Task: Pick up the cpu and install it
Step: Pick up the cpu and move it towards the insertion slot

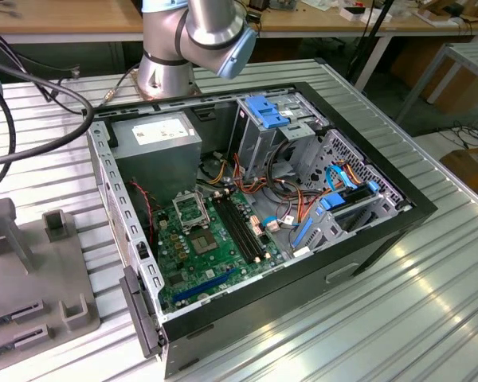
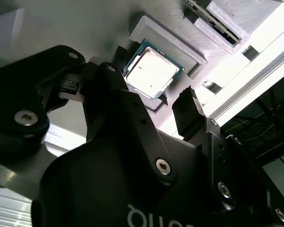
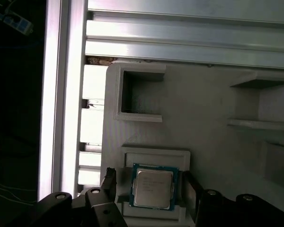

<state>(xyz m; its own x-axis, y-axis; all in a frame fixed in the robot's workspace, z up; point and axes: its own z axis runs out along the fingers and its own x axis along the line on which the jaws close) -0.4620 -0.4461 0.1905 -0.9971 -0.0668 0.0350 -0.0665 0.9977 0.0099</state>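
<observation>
Looking at the exterior view first, the biggest thing is the ribbed aluminium table point(image 1: 430, 318), all long shiny slats, and on it lies a black boxy PC case point(image 1: 414, 208) with its side off. The silver arm point(image 1: 199, 32) with its pale blue joint cap stands just behind the case. Inside the case is the green motherboard point(image 1: 187, 263), flat and crowded with little parts, and near its far end sits the black square socket point(image 1: 191, 208) with a metal frame. Off to the exterior view's left of the case there's a matte grey fixture point(image 1: 32, 270) with blocky uprights and slots. In both wrist views the black gripper point(image 3: 151, 187) point(image 2: 152, 80) hangs right over a matte grey holder point(image 3: 203, 109) with square-walled pockets. The fingers point(image 2: 189, 111) are chunky black and spread apart, one on each side of the chip, not clamped on it. The cpu point(image 3: 152, 188) point(image 2: 151, 73) lies flat in a shallow square recess of that holder, smooth silver lid up with a thin green edge around it, right between the fingertips.
</observation>
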